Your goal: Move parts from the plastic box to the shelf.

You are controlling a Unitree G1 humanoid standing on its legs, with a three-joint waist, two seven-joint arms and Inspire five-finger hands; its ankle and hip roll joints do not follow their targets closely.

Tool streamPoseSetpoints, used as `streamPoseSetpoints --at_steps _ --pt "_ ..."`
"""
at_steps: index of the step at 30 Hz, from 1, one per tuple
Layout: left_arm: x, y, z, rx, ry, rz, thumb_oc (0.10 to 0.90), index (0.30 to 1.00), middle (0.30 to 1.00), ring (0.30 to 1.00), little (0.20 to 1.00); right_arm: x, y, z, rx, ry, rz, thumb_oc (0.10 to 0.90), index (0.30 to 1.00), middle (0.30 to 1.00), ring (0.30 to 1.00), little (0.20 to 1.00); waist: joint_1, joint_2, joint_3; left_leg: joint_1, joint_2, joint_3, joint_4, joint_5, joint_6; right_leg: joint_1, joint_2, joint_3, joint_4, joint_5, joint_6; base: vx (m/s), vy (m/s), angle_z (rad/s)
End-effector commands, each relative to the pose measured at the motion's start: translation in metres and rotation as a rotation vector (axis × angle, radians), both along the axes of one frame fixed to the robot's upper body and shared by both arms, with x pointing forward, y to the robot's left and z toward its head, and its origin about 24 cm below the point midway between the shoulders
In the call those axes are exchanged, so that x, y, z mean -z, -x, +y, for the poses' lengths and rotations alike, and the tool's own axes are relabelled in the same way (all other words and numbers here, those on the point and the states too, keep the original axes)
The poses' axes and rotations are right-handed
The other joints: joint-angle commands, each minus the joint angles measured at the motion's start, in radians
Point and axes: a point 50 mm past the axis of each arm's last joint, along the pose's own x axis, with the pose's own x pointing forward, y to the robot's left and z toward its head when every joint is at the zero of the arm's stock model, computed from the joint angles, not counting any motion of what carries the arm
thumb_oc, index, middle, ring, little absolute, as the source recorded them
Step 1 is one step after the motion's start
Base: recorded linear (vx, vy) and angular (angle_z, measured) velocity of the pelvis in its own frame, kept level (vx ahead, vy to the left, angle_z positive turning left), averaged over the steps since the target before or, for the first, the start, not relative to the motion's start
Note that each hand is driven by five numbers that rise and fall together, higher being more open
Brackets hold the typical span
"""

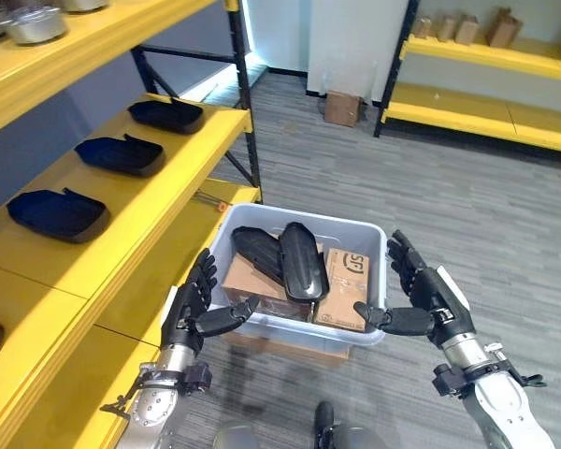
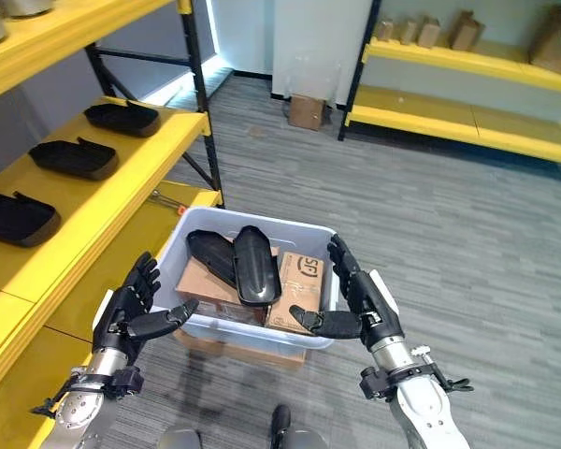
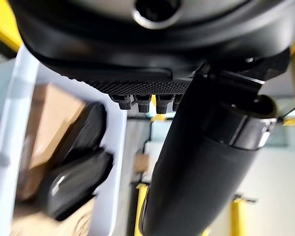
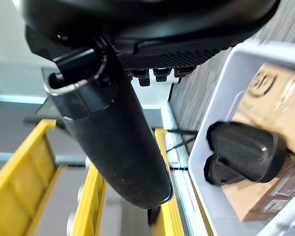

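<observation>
Left eye view looks down on a pale plastic box (image 1: 369, 245) standing on a brown cardboard box just beside a yellow shelf (image 1: 145, 201). Inside the box two black parts (image 1: 302, 260) lie side by side, touching, on top of brown cardboard boxes (image 1: 342, 290); the part nearer the shelf (image 1: 258, 251) is tilted against the other one.

Left robot hand (image 1: 192, 304) hangs at the box's near corner on the shelf side, fingers straight and spread, thumb reaching toward the front wall; it holds nothing. Right robot hand (image 1: 421, 295) is at the opposite near corner, fingers likewise straight and apart, its thumb pointing inward along the front rim, also holding nothing. Whether either thumb actually touches the plastic I cannot tell. Both wrist views show a thumb stretched out past the palm with the box wall and the black parts beyond it.

On the middle level of the shelf four more black parts sit in a row, well apart from one another: one near the far end (image 1: 166, 115), two in the middle (image 1: 120, 154) and one nearest the robot (image 1: 58, 214). Metal pots (image 1: 35, 22) stand on the level above.

Across the floor a second yellow shelf (image 1: 491, 112) carries several brown paper bags (image 1: 503, 28), and a small cardboard carton (image 1: 341, 108) stands on the floor near its black upright
</observation>
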Motion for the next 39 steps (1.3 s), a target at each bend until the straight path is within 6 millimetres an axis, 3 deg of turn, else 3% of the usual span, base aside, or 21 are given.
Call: streamPoseSetpoints --at_steps 1,2,3,5,6,13,19,28,32,39 --pt "-0.055 -0.017 0.002 0.023 0.006 -0.296 0.900 1.000 1.000 1.000 1.000 -0.043 -0.003 0.007 -0.053 -0.063 -0.241 0.900 1.000 1.000 1.000 1.000 -0.012 0.006 0.010 0.020 0.058 -0.048 -0.164 0.238 -0.030 0.212 -0.046 0.052 -0.083 -0.035 0.049 0.23 0.195 -0.73" --pt "-0.055 -0.018 0.002 0.019 0.002 -0.296 0.900 1.000 1.000 1.000 1.000 -0.039 -0.005 0.009 -0.058 -0.085 -0.224 0.900 1.000 1.000 1.000 1.000 -0.001 0.014 0.012 0.041 0.062 -0.064 -0.245 0.267 -0.045 0.221 -0.042 0.071 -0.070 -0.049 0.051 0.36 0.345 -0.57" --pt "-0.053 -0.015 0.004 0.001 0.014 -0.290 0.900 1.000 1.000 1.000 1.000 -0.036 -0.004 0.012 -0.070 -0.085 -0.210 0.900 1.000 1.000 1.000 1.000 -0.002 0.021 0.007 0.069 0.079 -0.061 -0.243 0.237 -0.047 0.227 -0.044 0.101 -0.051 -0.071 0.057 0.30 0.319 -0.50" --pt "-0.052 -0.016 0.004 0.003 0.013 -0.290 0.900 1.000 1.000 1.000 1.000 -0.033 -0.002 0.013 -0.064 -0.090 -0.198 0.900 1.000 1.000 1.000 1.000 0.000 0.028 0.003 0.084 0.084 -0.031 -0.250 0.241 -0.063 0.235 -0.050 0.108 -0.053 -0.074 0.060 0.20 0.254 -1.10" --pt "-0.057 -0.018 0.003 0.019 0.010 -0.311 0.900 1.000 1.000 1.000 1.000 -0.033 0.001 0.009 -0.048 -0.090 -0.196 0.900 1.000 1.000 1.000 1.000 -0.010 0.023 -0.001 0.067 0.077 0.006 -0.196 0.215 -0.065 0.242 -0.080 0.100 -0.065 -0.068 0.074 0.18 0.269 -1.18" --pt "-0.065 -0.014 0.013 0.014 -0.042 -0.339 0.900 1.000 1.000 1.000 1.000 -0.029 0.009 -0.001 -0.027 -0.025 -0.165 0.900 1.000 1.000 1.000 1.000 -0.022 -0.018 0.000 0.043 0.035 0.098 -0.093 0.094 -0.032 0.230 -0.189 0.132 -0.115 -0.009 0.138 0.10 0.238 -0.43" --pt "-0.075 -0.014 0.021 -0.005 -0.087 -0.376 0.900 1.000 1.000 1.000 1.000 -0.031 0.008 -0.002 -0.060 0.034 -0.167 0.900 1.000 1.000 1.000 1.000 -0.008 -0.059 0.002 -0.014 0.017 0.146 -0.050 0.057 -0.019 0.173 -0.238 0.131 -0.143 0.044 0.177 0.00 0.127 -0.13" --pt "-0.092 -0.015 0.029 -0.064 -0.132 -0.444 0.900 1.000 1.000 1.000 1.000 -0.051 -0.001 0.003 -0.085 0.178 -0.273 0.900 1.000 1.000 1.000 1.000 0.023 -0.098 0.027 -0.095 0.016 0.105 -0.031 0.069 -0.023 0.150 -0.232 0.074 -0.154 0.048 0.173 -0.01 -0.009 0.09" --pt "-0.097 -0.016 0.030 -0.074 -0.144 -0.464 0.900 1.000 1.000 1.000 1.000 -0.059 -0.007 0.009 -0.105 0.265 -0.324 0.900 1.000 1.000 1.000 1.000 0.033 -0.101 0.040 -0.107 0.018 0.089 -0.032 0.079 -0.028 0.151 -0.224 0.058 -0.149 0.040 0.168 -0.01 -0.041 0.17" --pt "-0.123 -0.026 0.020 -0.073 -0.119 -0.592 0.900 1.000 1.000 1.000 1.000 -0.075 -0.041 0.038 -0.154 0.495 -0.469 0.900 1.000 1.000 1.000 1.000 0.079 -0.097 0.113 -0.135 0.023 0.043 -0.038 0.113 -0.046 0.141 -0.201 0.019 -0.125 0.023 0.153 -0.06 -0.054 0.21"
